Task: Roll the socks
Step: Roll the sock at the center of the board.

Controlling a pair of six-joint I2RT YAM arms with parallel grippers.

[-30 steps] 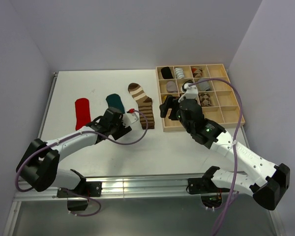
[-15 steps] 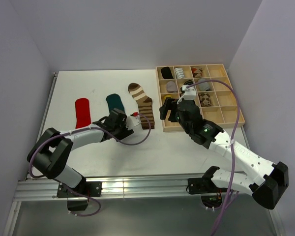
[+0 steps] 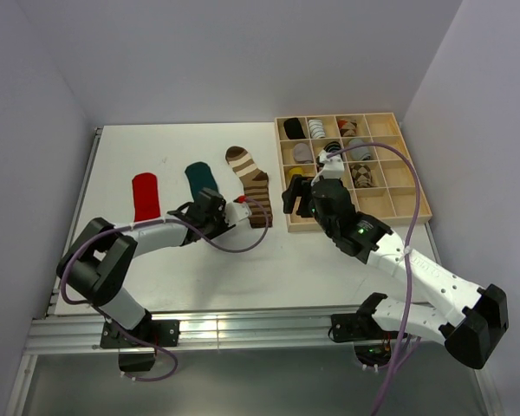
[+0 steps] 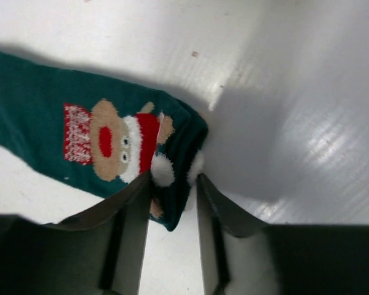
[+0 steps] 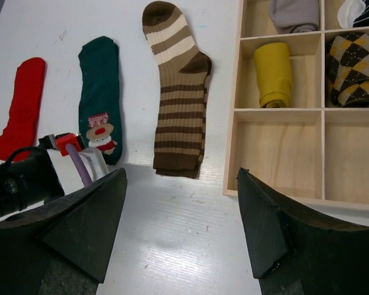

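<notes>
Wooden tray point(image 3: 406, 202): divided grid. The compartments near its left edge hold a grey bundle point(image 5: 295, 13) and a yellow bundle point(image 5: 273, 74), with an argyle bundle point(image 5: 353, 67) just right of the yellow. The two near cells seen from the right wrist are bare wood. From the top camera the far-row bundles are too small to sort, and the right arm covers the tray's near-left corner. All three socks lie flat on the table point(image 3: 243, 260) left of the tray: striped sock point(image 5: 175, 92) nearest it, then teal sock point(image 4: 92, 110), then red sock point(image 5: 21, 107) farthest. The left wrist view cuts off the teal's toe. Left arm lies low, reaching toward the tray. The left gripper point(image 4: 172, 181) straddles the teal cuff corner with fabric between its jaws; can't tell if it's pinched. Right gripper point(image 5: 181, 175) is spread wide, holding nothing, above the tray's left edge.
</notes>
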